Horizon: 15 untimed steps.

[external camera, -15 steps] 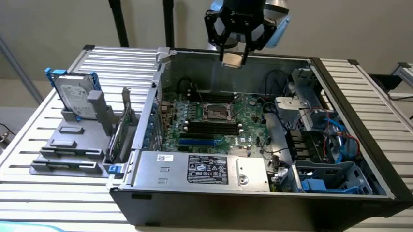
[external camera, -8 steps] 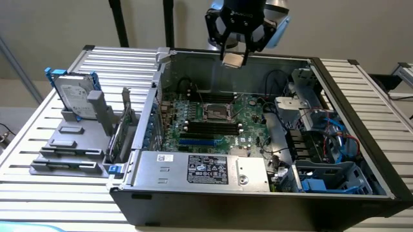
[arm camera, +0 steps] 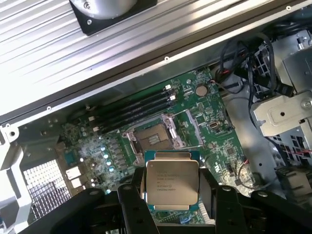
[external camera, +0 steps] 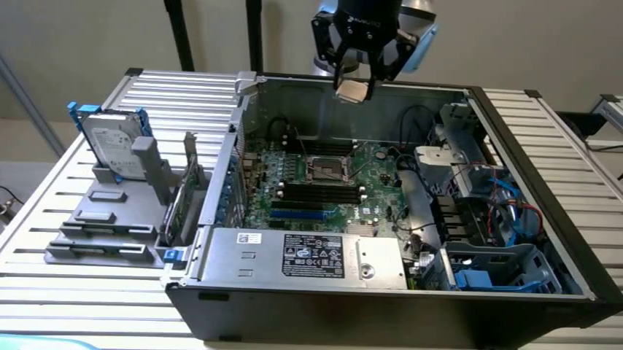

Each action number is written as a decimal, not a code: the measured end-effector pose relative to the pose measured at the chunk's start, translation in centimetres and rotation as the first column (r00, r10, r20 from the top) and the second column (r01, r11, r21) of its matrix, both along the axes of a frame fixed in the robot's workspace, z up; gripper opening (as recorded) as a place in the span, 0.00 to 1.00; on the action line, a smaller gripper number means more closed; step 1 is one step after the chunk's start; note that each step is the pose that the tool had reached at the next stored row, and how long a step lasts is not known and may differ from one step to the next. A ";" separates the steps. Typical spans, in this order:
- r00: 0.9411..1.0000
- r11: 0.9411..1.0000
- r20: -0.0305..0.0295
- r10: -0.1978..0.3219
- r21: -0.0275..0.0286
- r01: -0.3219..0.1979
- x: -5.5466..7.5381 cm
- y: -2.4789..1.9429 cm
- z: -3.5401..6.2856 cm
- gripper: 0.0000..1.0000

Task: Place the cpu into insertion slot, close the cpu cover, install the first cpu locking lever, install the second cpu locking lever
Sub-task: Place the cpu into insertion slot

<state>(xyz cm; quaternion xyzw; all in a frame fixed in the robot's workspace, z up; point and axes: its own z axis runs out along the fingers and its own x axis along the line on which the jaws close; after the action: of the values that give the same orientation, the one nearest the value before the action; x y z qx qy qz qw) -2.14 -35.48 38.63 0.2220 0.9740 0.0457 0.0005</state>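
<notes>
My gripper [external camera: 354, 82] hangs high over the far wall of the open computer case, shut on the cpu [external camera: 351, 91]. In the wrist view the cpu [arm camera: 171, 181] shows its silvery printed face, clamped at two sides by the black fingers [arm camera: 130, 204] of the gripper [arm camera: 171, 202]. The insertion slot [external camera: 328, 169] lies well below on the green board, its dark centre bare. Seen from the wrist, the slot [arm camera: 152, 139] sits just beyond the chip. The cpu cover [arm camera: 195, 127], a thin metal frame, lies swung open beside the slot.
A grey labelled metal box [external camera: 306, 254] fills the case's near side. Long black memory slots [external camera: 316, 193] lie between it and the socket. Cables and a blue drive bay [external camera: 497, 270] crowd the exterior view's right. A hard drive [external camera: 107, 149] stands on a grey rack outside, left.
</notes>
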 end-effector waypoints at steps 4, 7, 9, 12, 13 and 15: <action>0.997 0.997 0.000 -0.071 0.000 0.071 0.0 0.00 0.00 0.54; 0.992 0.992 0.000 -0.126 0.000 0.126 0.0 0.00 0.01 0.54; 0.987 0.987 0.000 -0.161 0.000 0.161 0.0 0.00 0.01 0.54; 0.977 0.977 0.000 -0.215 0.000 0.215 0.0 0.00 0.00 0.54; 0.973 0.973 0.000 -0.233 0.000 0.233 0.0 0.00 0.01 0.54; 0.964 0.964 0.000 -0.267 0.000 0.267 0.0 0.00 0.00 0.54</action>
<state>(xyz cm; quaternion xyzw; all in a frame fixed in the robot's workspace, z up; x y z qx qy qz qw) -2.14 -35.48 38.63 0.3514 0.9351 0.0453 0.0067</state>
